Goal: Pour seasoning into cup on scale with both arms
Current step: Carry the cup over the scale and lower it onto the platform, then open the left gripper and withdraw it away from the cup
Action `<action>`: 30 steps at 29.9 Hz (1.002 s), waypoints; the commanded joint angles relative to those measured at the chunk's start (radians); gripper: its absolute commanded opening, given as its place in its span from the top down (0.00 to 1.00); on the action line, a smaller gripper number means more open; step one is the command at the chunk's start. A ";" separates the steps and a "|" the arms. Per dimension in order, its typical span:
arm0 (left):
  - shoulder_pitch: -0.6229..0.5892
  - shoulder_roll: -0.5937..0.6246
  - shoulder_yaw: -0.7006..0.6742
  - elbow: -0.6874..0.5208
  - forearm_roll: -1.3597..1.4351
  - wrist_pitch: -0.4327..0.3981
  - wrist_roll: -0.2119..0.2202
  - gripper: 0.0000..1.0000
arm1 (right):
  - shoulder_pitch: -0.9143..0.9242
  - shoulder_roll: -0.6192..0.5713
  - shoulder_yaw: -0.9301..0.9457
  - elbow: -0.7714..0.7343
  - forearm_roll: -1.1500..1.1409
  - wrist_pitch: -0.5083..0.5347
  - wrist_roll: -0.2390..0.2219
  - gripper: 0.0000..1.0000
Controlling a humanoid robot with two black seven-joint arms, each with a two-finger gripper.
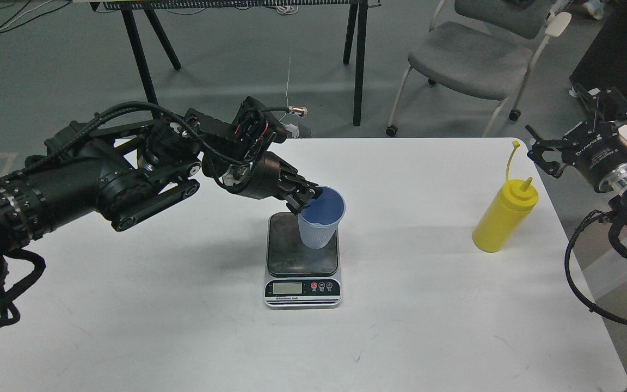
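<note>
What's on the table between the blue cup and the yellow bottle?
Nothing: in the head view, only bare white table lies between the cup and the seasoning bottle.

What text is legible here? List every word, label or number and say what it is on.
Scale front panel: a strip of lettering under the LCD, too small to read.
Scale LCD: no digits legible.
Scale buttons: markings too small.
Right gripper: white lettering, upside down and blurred, unreadable.
Seasoning bottle, cup: none.

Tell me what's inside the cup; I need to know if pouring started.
The cup shows bare blue inner wall, with no seasoning visible. The left gripper covers its near rim, and the bottom isn't clearly visible.
</note>
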 commanded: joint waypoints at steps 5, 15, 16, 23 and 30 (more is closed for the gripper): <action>0.014 0.001 0.000 0.017 -0.002 0.007 0.000 0.98 | 0.000 0.003 0.000 0.002 0.000 0.000 0.000 0.01; 0.031 0.005 0.000 0.020 -0.007 0.047 0.000 0.93 | -0.001 0.002 -0.001 0.002 0.000 0.000 0.000 0.01; 0.031 0.005 0.000 0.020 -0.007 0.050 0.000 0.92 | -0.003 0.002 -0.001 0.002 -0.001 0.000 0.000 0.01; 0.043 0.002 -0.011 0.020 -0.011 0.055 0.000 0.83 | -0.006 0.002 -0.001 0.008 0.000 0.000 0.000 0.01; 0.043 0.013 -0.019 0.017 -0.022 0.055 0.000 0.76 | -0.006 0.002 -0.001 0.008 0.000 0.000 0.000 0.01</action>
